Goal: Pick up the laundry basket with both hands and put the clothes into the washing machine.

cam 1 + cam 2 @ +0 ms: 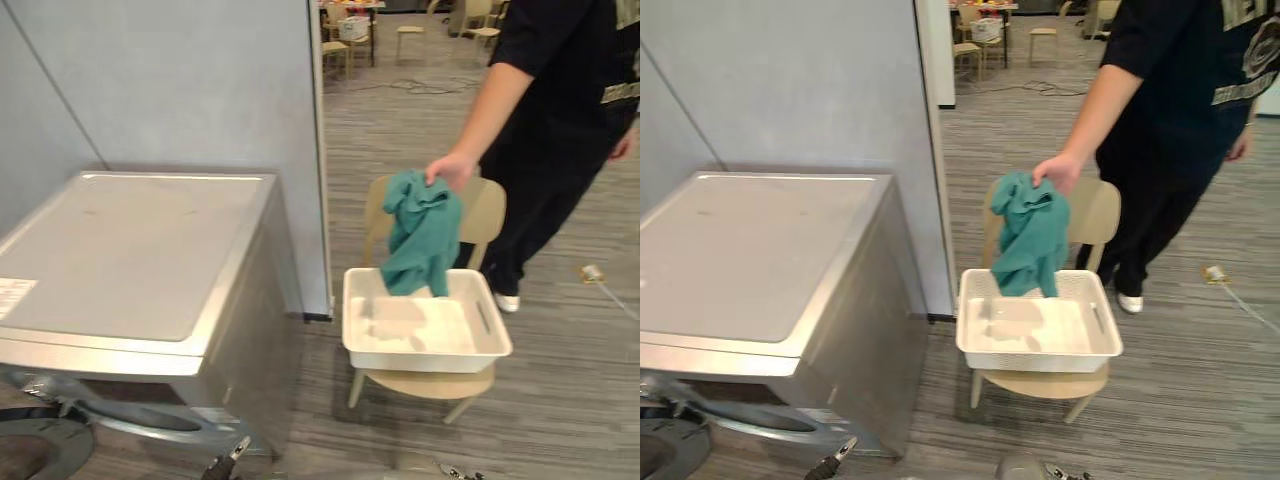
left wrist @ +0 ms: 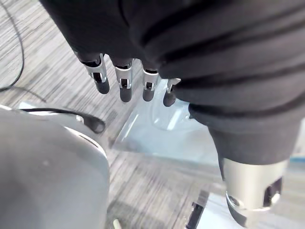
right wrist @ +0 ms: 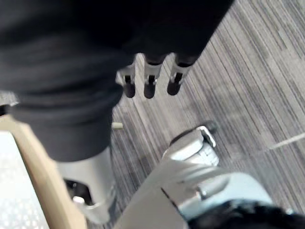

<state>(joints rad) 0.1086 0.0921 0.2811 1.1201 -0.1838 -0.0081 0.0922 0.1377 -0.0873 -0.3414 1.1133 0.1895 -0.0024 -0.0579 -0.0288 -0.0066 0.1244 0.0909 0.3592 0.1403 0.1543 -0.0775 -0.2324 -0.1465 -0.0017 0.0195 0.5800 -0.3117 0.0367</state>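
Left eye view: the silver washing machine [image 1: 130, 270] sits at 9 o'clock. The white laundry basket [image 1: 495, 345] rests on the seat of a pale wooden chair [image 1: 487, 215] at 4 o'clock. A person [image 1: 560, 100] stands at 1 o'clock, and the person's hand [image 1: 448, 168] pinches 1 teal garment [image 1: 425, 235], which hangs with its lower end just inside the basket's far rim.

Left wrist view: the left hand [image 2: 125, 81] has its fingers straight, side by side and slightly spread, holding nothing above the striped carpet [image 2: 57, 71].

Right wrist view: the right hand [image 3: 149, 81] is likewise straight-fingered and empty over the carpet.
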